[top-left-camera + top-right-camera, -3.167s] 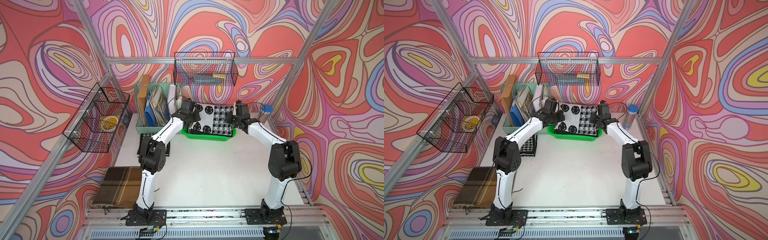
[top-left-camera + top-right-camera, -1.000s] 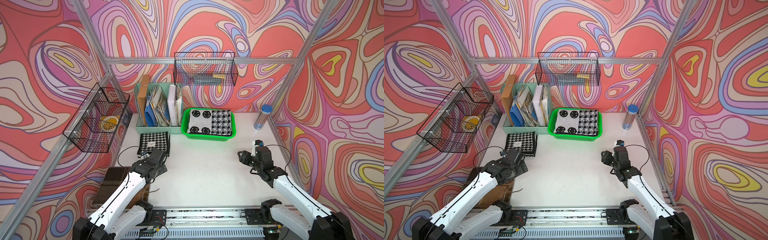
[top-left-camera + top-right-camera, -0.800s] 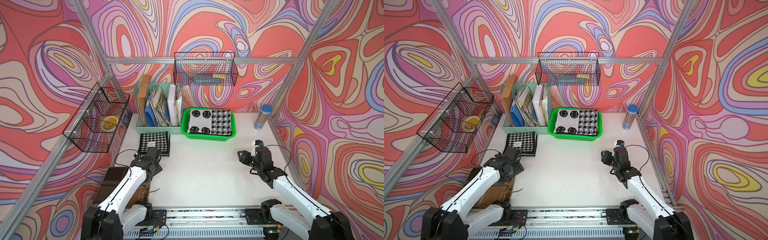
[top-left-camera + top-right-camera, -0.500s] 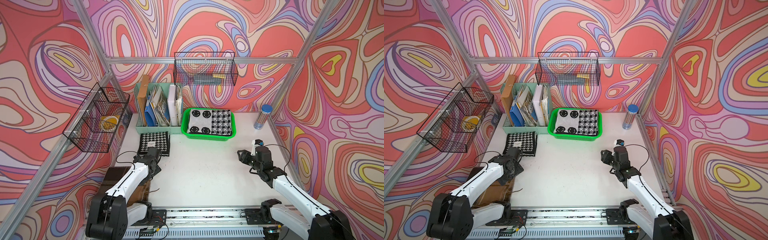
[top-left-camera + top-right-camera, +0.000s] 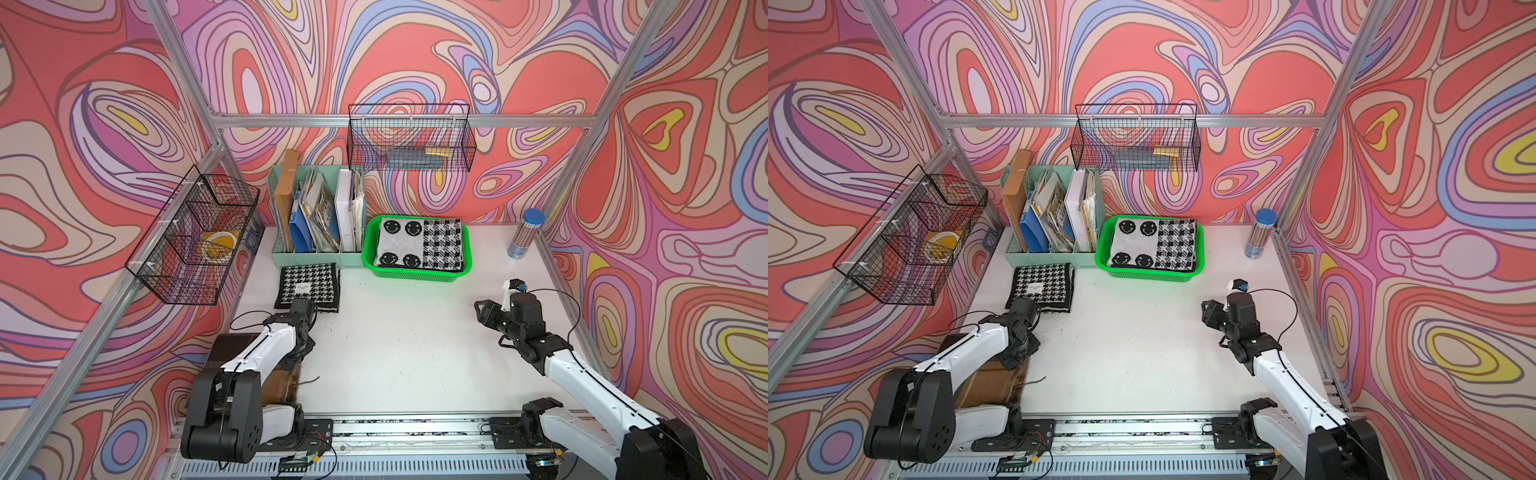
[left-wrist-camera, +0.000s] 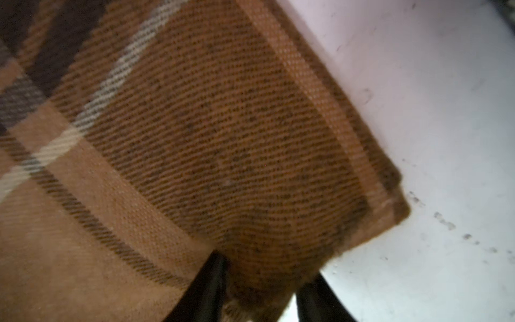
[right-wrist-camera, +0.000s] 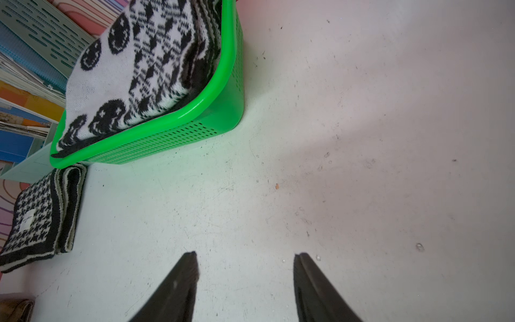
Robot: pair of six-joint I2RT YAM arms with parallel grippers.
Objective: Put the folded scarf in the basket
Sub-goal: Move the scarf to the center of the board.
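Observation:
A brown plaid folded scarf [image 5: 286, 380] lies at the table's front left corner, mostly under my left arm in both top views. In the left wrist view my left gripper [image 6: 267, 267] is closing on a bunched edge of this scarf [image 6: 195, 139], one black finger on each side of the fabric. The bright green basket [image 5: 415, 276] stands at the back middle and holds a black-and-white smiley scarf [image 5: 419, 243]. My right gripper [image 7: 245, 254] hovers open and empty over bare table at the right [image 5: 482, 311], well in front of the basket [image 7: 211, 92].
A folded houndstooth scarf [image 5: 307, 284] lies in front of the mint file organizer [image 5: 316, 220], left of the basket. Black wire baskets hang on the back wall [image 5: 409, 139] and left wall [image 5: 195, 241]. A blue-capped bottle [image 5: 525, 235] stands at the back right.
My left arm has drawn back and folded down over the brown plaid scarf, and its jaws have gone from nearly shut to part open, now closing on the fabric. The right arm has drawn back from the basket and come down lower.

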